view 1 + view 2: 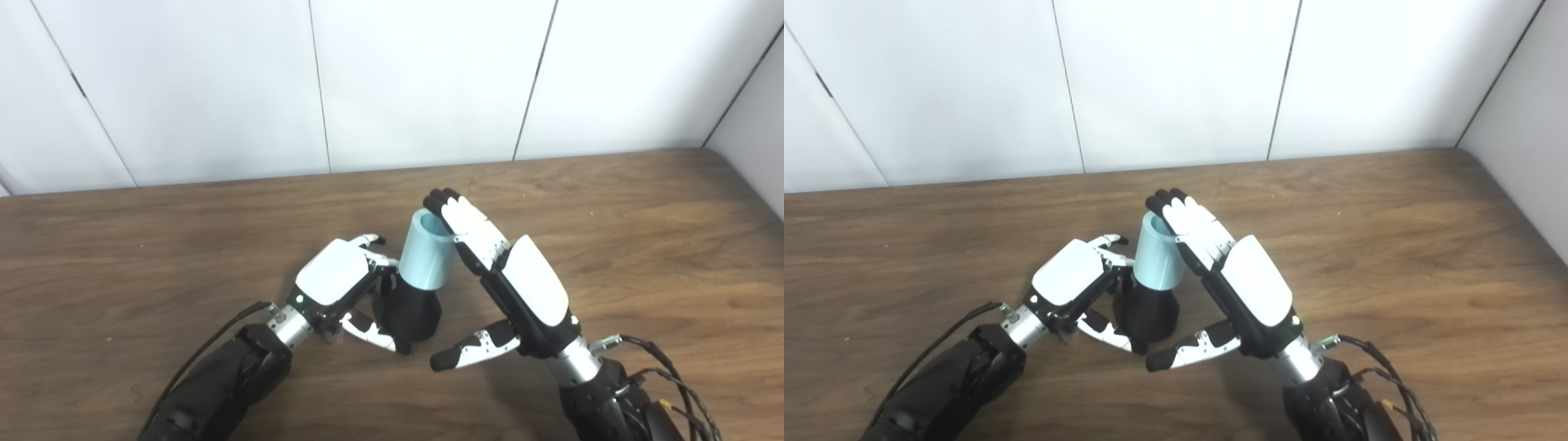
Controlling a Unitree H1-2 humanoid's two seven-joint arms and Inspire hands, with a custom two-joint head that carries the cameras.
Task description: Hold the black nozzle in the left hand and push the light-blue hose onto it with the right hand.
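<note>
1. The two head views match nearly point for point. The right eye view shows a little more of the right-hand wall and the cables trailing off the right wrist; the left eye view shows the open mouth of the hose somewhat more plainly.
2. The black nozzle stands upright on the worktop, wide end down, with the light-blue hose seated over its narrow top and leaning slightly away from the left fingers.
3. The left hand is curled around the nozzle: its fingers wrap the neck just under the hose's lower rim, and its thumb lies along the worktop in front of the base.
4. The right hand holds nothing. Its fingers are straight and held side by side, their tips lying against the hose's upper rim, and its thumb juts out low, apart from the nozzle's base.
</note>
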